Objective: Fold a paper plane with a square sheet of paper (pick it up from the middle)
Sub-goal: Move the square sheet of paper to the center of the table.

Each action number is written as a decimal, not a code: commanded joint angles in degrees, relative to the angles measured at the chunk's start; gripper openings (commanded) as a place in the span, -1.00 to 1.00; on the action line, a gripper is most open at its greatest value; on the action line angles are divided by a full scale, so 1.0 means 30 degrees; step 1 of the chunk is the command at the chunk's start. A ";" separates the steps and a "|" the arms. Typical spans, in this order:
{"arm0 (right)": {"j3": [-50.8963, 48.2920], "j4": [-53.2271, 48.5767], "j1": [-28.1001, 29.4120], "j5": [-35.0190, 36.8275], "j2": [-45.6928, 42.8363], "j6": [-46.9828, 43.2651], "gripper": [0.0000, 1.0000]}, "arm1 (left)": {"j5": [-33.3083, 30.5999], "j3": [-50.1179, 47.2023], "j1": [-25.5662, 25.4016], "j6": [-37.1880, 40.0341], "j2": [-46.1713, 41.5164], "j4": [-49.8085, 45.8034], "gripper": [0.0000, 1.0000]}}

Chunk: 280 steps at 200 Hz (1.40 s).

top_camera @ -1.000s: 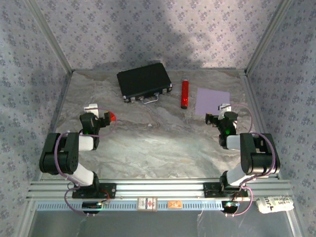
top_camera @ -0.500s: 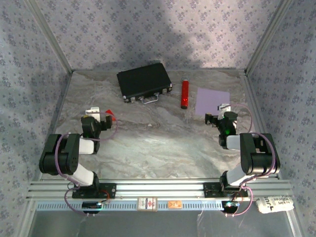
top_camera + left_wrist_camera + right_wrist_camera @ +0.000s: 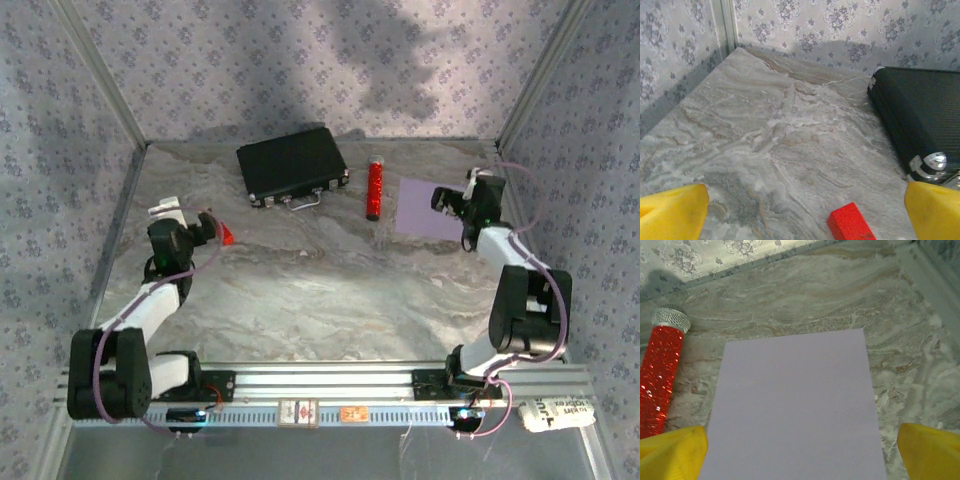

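Note:
The square sheet of paper [image 3: 423, 207] [image 3: 795, 405] is pale lilac and lies flat and uncreased at the back right of the marble table. My right gripper [image 3: 448, 201] [image 3: 802, 457] hangs open over the sheet's right part. Its yellow fingertips [image 3: 672, 450] stand wide apart on either side of the sheet, with nothing held. My left gripper [image 3: 203, 230] [image 3: 802, 220] is open at the left side of the table. A small red block [image 3: 227, 237] [image 3: 850, 225] lies on the table between its fingertips [image 3: 670, 212], nearer the right one.
A black case [image 3: 292, 165] [image 3: 920, 115] lies at the back centre. A red glitter cylinder [image 3: 375, 190] [image 3: 660, 377] lies just left of the sheet. Patterned walls [image 3: 320, 70] close the back and sides. Bare marble [image 3: 330, 290] stretches between the arms.
My right arm has stretched away from its base, carrying the gripper from the sheet's near corner to over the sheet. The left arm has also unfolded and reached out, its gripper still beside the red block.

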 commanded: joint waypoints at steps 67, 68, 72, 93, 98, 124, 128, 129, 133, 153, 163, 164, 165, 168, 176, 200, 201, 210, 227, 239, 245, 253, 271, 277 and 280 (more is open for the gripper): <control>0.7022 -0.7943 -0.0143 -0.6057 0.6982 0.3405 0.98 | 0.8057 0.2742 -0.0047 -0.3414 -0.1231 -0.6754 1.00; 0.7079 -0.7951 -0.0136 -0.6049 0.7038 0.3395 0.98 | 0.8063 0.2758 -0.0088 -0.3398 -0.1240 -0.6849 1.00; 0.7268 -0.8077 -0.0063 -0.6053 0.7245 0.3412 0.98 | 0.8068 0.2819 -0.0334 -0.3347 -0.1276 -0.7215 0.99; 0.8313 -0.8627 0.0168 -0.6329 0.8295 0.3497 0.98 | 0.8042 0.3054 -0.1418 -0.3101 -0.1423 -0.8905 0.99; 0.8573 -0.8782 0.0193 -0.6334 0.8533 0.3528 0.98 | 0.8082 0.3054 -0.1647 -0.3158 -0.1450 -0.9176 1.00; 0.9501 -0.9817 0.0313 -0.6196 0.9611 0.3914 0.91 | 0.8547 0.2726 -0.2587 -0.3740 -0.1741 -0.9765 1.00; 0.9542 -0.9935 0.0330 -0.6113 0.9717 0.4003 0.90 | 0.8614 0.2667 -0.2756 -0.3797 -0.1778 -0.9827 0.99; 0.9540 -0.9957 0.0321 -0.6077 0.9739 0.4016 0.90 | 0.8620 0.2662 -0.2804 -0.3809 -0.1821 -0.9865 0.99; 0.9504 -1.0047 0.0291 -0.6008 0.9844 0.4106 0.90 | 0.8674 0.2616 -0.2938 -0.3847 -0.1902 -0.9930 1.00; 0.9105 -1.0237 0.0224 -0.5757 0.9853 0.4539 0.90 | 0.8712 0.2569 -0.3607 -0.3950 -0.2243 -1.0626 0.99; 0.8795 -1.0302 0.0200 -0.5863 0.9723 0.4585 0.90 | 0.8839 0.2543 -0.3858 -0.4090 -0.2450 -1.0888 1.00; 0.8742 -1.0331 0.0212 -0.5864 0.9698 0.4585 0.90 | 0.8834 0.2527 -0.3868 -0.4102 -0.2465 -1.0908 1.00; 0.8686 -1.0331 0.0203 -0.5894 0.9700 0.4570 0.90 | 0.8847 0.2519 -0.3888 -0.4123 -0.2487 -1.0918 1.00; 0.8550 -1.0331 0.0206 -0.5971 0.9614 0.4609 0.90 | 0.8905 0.2486 -0.3953 -0.4178 -0.2546 -1.0946 1.00; 0.8104 -1.0331 0.0247 -0.6038 0.9329 0.4655 0.90 | 0.8968 0.2396 -0.4088 -0.4334 -0.2714 -1.1036 1.00; 0.6604 -1.0573 0.0413 -0.5791 0.8129 0.4914 0.91 | 0.9195 0.2363 -0.4560 -0.4736 -0.3047 -1.1363 1.00; 0.6518 -1.0569 0.0421 -0.5784 0.8052 0.4925 0.91 | 0.9203 0.2364 -0.4571 -0.4748 -0.3056 -1.1380 1.00; 0.5784 -1.0580 0.0539 -0.5725 0.7408 0.5035 0.91 | 0.9285 0.2365 -0.4736 -0.4921 -0.3093 -1.1396 1.00; 0.3789 -1.0417 0.0772 -0.5433 0.5968 0.5426 0.92 | 0.9493 0.2350 -0.5067 -0.5362 -0.3015 -1.1388 1.00; 0.2321 -0.9921 0.1040 -0.5378 0.4791 0.5899 0.92 | 0.9799 0.2422 -0.5351 -0.5455 -0.2920 -1.1453 0.99; 0.1628 -0.9766 0.1219 -0.5316 0.4317 0.6133 0.92 | 0.9895 0.2452 -0.5476 -0.5504 -0.2865 -1.1512 1.00; 0.0645 -0.9552 0.1517 -0.5143 0.3432 0.6447 0.92 | 0.9941 0.2452 -0.5622 -0.5569 -0.2806 -1.1572 0.99; -0.1562 -0.9023 0.2511 -0.4660 0.1466 0.7393 0.93 | 1.0038 0.2372 -0.5796 -0.5623 -0.2758 -1.1737 1.00; -0.2222 -0.8804 0.2940 -0.4557 0.0683 0.7667 0.94 | 1.0031 0.2365 -0.5826 -0.5644 -0.2743 -1.1845 1.00; -0.2533 -0.8789 0.3167 -0.4427 0.0375 0.7790 0.94 | 1.0064 0.2365 -0.5854 -0.5639 -0.2743 -1.1878 0.99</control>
